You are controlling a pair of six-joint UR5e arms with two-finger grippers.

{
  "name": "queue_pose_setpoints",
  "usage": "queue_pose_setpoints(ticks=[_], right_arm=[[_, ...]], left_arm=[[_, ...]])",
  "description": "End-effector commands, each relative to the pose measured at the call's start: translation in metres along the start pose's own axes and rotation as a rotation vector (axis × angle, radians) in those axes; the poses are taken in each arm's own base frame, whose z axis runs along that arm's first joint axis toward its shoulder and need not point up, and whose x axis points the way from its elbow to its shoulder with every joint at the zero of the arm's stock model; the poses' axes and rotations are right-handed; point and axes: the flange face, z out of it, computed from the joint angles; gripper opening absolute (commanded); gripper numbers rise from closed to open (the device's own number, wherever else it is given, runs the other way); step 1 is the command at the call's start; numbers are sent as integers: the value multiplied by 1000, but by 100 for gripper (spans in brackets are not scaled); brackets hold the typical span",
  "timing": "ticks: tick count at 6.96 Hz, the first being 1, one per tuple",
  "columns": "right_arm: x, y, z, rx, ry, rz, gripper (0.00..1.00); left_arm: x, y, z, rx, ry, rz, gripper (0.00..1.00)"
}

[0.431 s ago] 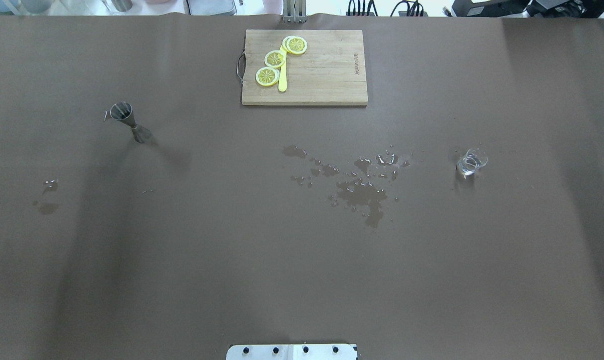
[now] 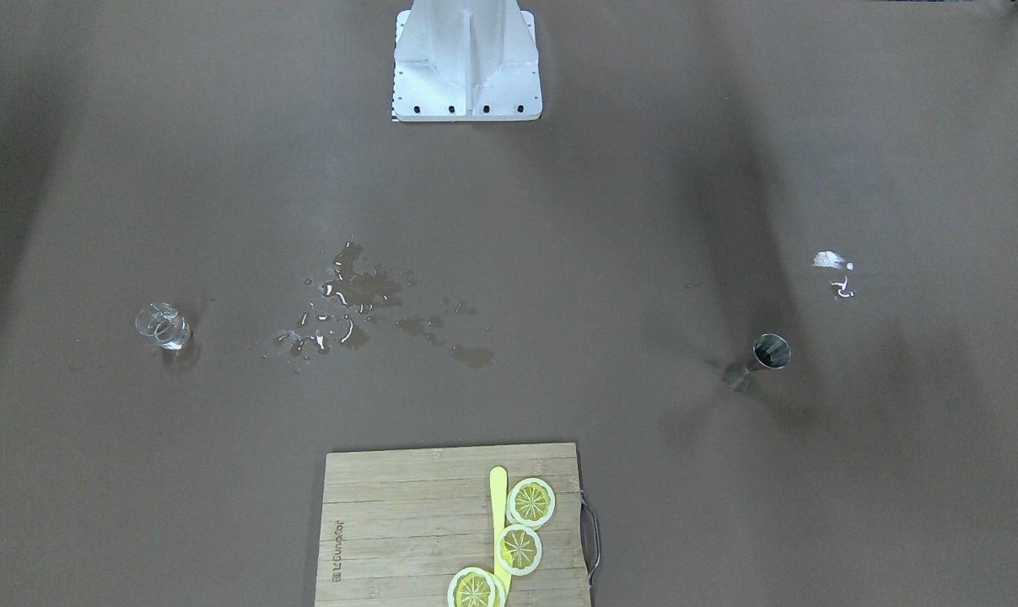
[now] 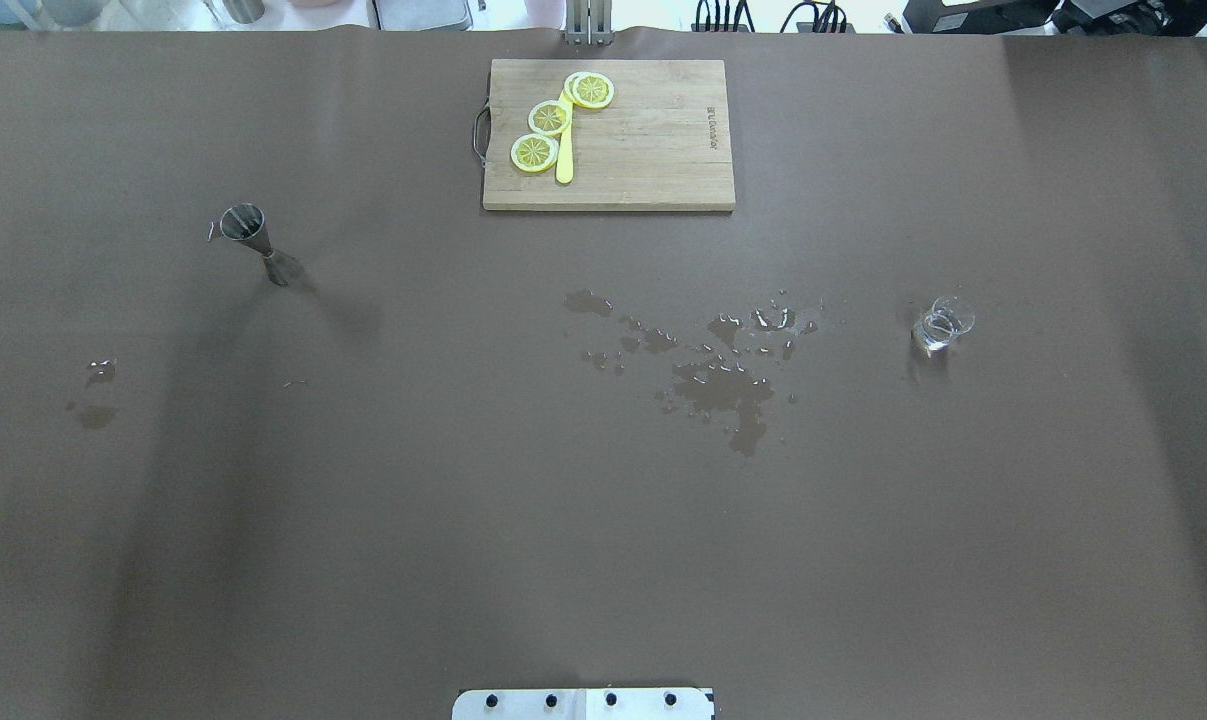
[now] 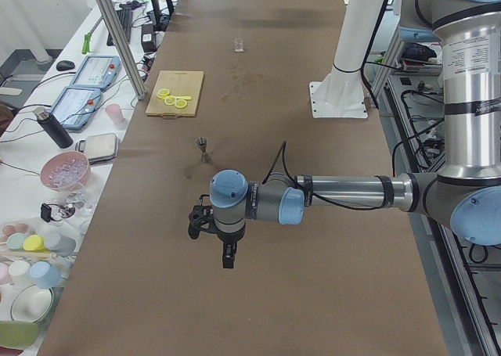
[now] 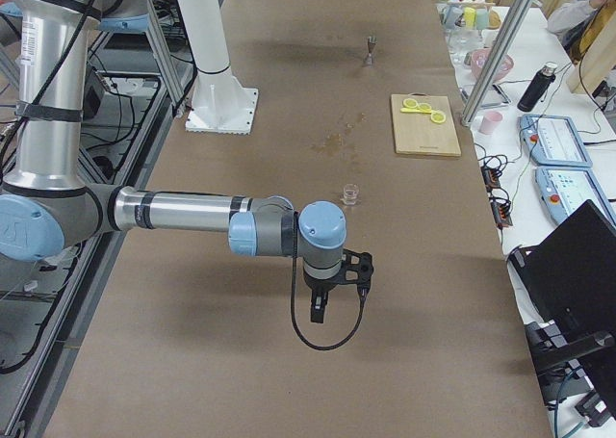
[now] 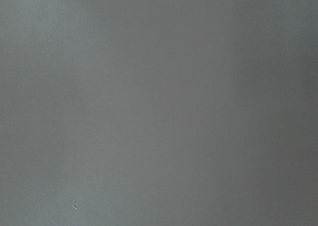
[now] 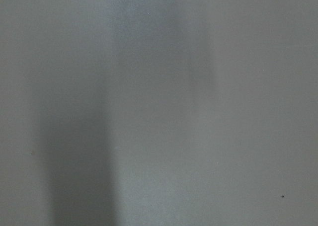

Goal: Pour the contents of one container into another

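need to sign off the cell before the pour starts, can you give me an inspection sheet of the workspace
surface: brown table is wet; spill at centre, smaller wet patch on the robot's left.
job's things: glass cup upright on the right, steel jigger upright on the left, far apart, neither held.
clutter: cutting board at the far edge, with lemon slices and a yellow utensil.
grippers: left gripper and right gripper hang over bare table, nothing seen in them; open or shut cannot be told.
cables: cable loops under the right wrist.
surroundings: side bench with bowls and cups; person at the same end.
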Motion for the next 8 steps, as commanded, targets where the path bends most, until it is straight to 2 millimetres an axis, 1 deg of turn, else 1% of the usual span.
queue_pose_setpoints(ticks=[1, 5, 7, 8], right_arm=[[0, -3, 0, 5, 0, -5, 100], [-5, -7, -1, 6, -28, -8, 100], [-15, -16, -7, 20, -32, -31, 100], [-22, -18, -9, 24, -36, -87, 100]], left_arm=[[0, -1, 0, 1, 0, 1, 99], [1, -7, 0, 1, -2, 2, 99], [2, -9, -1, 3, 0, 2, 99], [11, -19, -9, 16, 4, 3, 99]])
